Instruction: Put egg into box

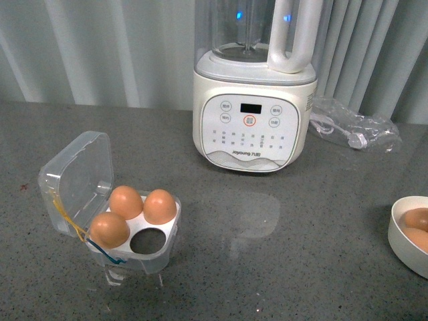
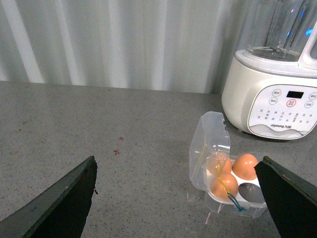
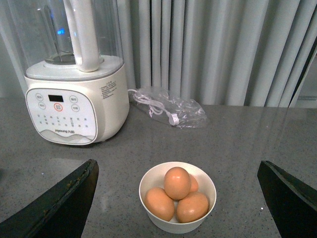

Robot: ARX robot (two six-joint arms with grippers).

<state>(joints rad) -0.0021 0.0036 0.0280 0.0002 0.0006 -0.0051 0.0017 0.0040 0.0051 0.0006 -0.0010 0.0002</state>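
R gripper [image 3: 177,167] stood apart, empty, facing bowl [image 3: 163,222] | L gripper [image 2: 176,166] apart too, nr box [image 2: 210,139] | risk: top egg [image 3: 177,182] sat stacked; off-ctr pinch could roll/crack it.

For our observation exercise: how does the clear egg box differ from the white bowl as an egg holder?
The egg box is clear, with a hinged lid standing open; the bowl is opaque white, lidless. The box seats three eggs in separate holes, one hole empty; the bowl's eggs lie heaped, touching. Both sit on the grey counter.
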